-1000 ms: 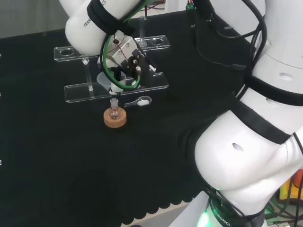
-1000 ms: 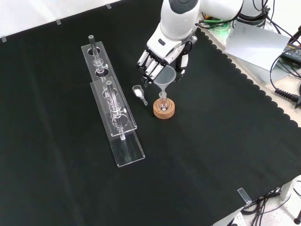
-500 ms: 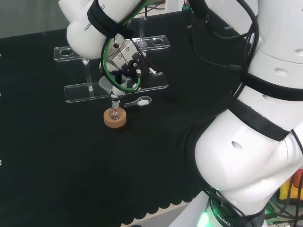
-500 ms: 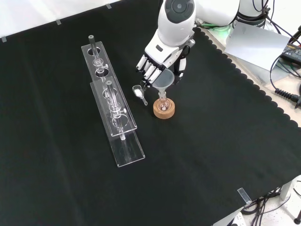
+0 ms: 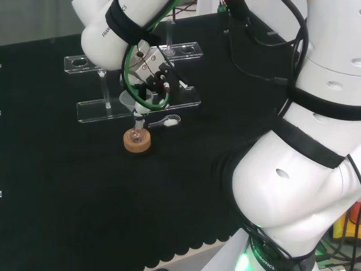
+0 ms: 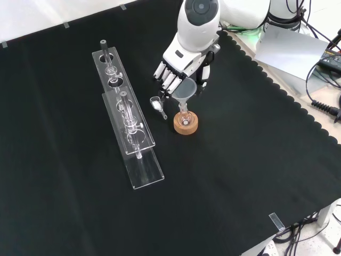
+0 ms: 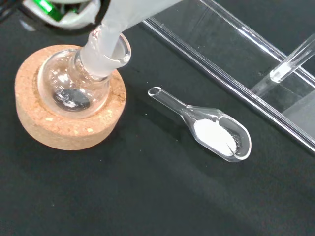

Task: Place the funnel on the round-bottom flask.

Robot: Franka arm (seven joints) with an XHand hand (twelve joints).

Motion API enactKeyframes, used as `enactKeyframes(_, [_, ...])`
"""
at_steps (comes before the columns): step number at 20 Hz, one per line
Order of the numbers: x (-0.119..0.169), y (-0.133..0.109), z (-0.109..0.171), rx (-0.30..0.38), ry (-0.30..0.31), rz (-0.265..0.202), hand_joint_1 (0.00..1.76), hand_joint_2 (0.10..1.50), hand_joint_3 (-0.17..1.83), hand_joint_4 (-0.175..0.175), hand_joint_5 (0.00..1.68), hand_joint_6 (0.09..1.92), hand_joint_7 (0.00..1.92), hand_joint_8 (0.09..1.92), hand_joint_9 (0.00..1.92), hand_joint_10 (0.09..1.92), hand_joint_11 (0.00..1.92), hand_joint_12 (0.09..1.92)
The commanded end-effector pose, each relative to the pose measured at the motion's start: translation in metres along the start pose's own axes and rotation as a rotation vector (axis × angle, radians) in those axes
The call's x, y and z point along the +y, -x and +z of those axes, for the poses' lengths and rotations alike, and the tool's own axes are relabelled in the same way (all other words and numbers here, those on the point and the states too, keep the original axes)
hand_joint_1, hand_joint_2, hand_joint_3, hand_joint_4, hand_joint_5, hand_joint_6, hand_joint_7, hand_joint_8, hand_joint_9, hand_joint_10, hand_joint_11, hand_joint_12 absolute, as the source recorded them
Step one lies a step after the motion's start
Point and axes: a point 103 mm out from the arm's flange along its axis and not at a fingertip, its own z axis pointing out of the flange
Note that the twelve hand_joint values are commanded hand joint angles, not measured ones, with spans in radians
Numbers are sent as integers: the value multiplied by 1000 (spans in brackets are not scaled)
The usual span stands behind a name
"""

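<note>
Presently, on the black cloth, front view, left to right:

Item 1. Clear plastic rack, long, two-tiered, running from 11 o'clock to 5 o'clock at left of centre; thin glass rods stand upright in some of its holes.

Item 2. Glass scoop, lying flat between the rack and the cork ring, apart from both; the wrist view shows white powder in its bowl.

Item 3. Hand, entering from 12 o'clock above the flask; fingers curled together and pinching the funnel, whose rim is at their tips.

Item 4. Funnel, translucent, cone uppermost, tilted; in the wrist view its stem sits inside the flask's neck.

Item 5. Round-bottom flask, clear glass, small, upright, directly at 6 o'clock of the hand.

Item 6. Cork ring, stand under the flask, near centre; in the head view it lies at 6 o'clock of the hand.
</note>
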Motion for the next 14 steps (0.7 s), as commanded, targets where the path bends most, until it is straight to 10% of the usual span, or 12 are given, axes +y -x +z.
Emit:
enactKeyframes(1, [-1,1,1,10,7,-1,983,694,690,-74,578,837,547,804,993,612,671,1134])
enactKeyframes(14, [4,-13,-15,-15,7,-20,974,693,694,-73,565,841,530,815,980,619,661,1148])
